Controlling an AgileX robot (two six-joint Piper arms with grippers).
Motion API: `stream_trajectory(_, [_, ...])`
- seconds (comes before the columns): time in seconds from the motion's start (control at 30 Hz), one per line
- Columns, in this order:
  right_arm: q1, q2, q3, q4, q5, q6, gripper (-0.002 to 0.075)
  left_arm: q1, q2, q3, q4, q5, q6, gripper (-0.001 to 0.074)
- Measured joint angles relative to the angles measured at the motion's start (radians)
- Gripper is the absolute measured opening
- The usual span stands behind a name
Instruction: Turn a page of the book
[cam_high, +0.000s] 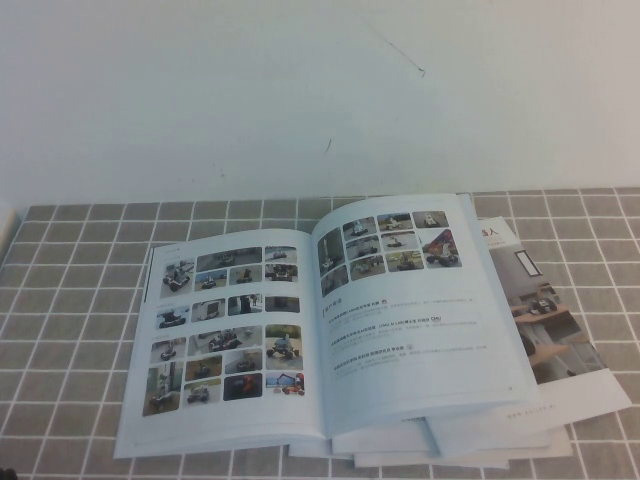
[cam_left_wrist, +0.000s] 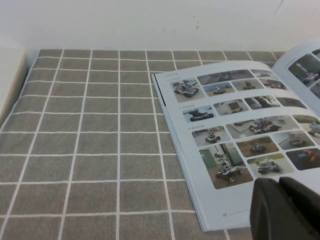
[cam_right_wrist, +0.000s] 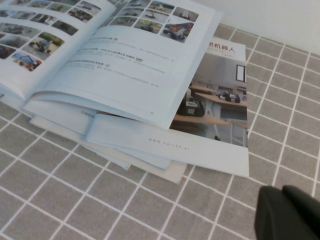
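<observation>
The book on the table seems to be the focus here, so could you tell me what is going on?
Nothing is being handled yet. The book lies open on the checked tablecloth, atop other booklets. Its left page shows a grid of vehicle photos. The left hand hangs near the book's left page corner, and the right hand hovers off the booklets' edge; neither touches paper.

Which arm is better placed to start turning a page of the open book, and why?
Probably the left: the left gripper hangs just beside the photo-grid page of the book. The right gripper sits over bare tablecloth, apart from the booklets.
</observation>
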Motion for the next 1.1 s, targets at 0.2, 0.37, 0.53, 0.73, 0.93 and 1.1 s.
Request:
stream_trajectory(0.2, [0.000,0.000,0.000,0.002,-0.002,0.000,-0.0001,0.047,-0.080,0.000,-0.061,0.112,0.000,-0.0002])
stream_trajectory(0.37, [0.000,0.000,0.002,0.002,-0.002,0.000,-0.0001,0.056,-0.080,-0.002,-0.072,0.123,0.029,-0.0002])
stream_trajectory(0.53, [0.000,0.000,0.002,0.002,-0.002,0.000,-0.0001,0.056,-0.080,-0.002,-0.072,0.124,0.119,-0.0002])
stream_trajectory(0.73, [0.000,0.000,0.002,0.002,-0.002,0.000,-0.0001,0.056,-0.083,-0.002,-0.096,0.127,0.209,-0.0002])
stream_trajectory(0.93, [0.000,0.000,0.002,0.002,-0.002,0.000,-0.0001,0.056,-0.083,-0.003,-0.110,0.128,0.221,-0.0002])
stream_trajectory(1.1, [0.000,0.000,0.002,0.002,-0.002,0.000,-0.0001,0.056,-0.083,-0.003,-0.113,0.129,0.221,0.0000])
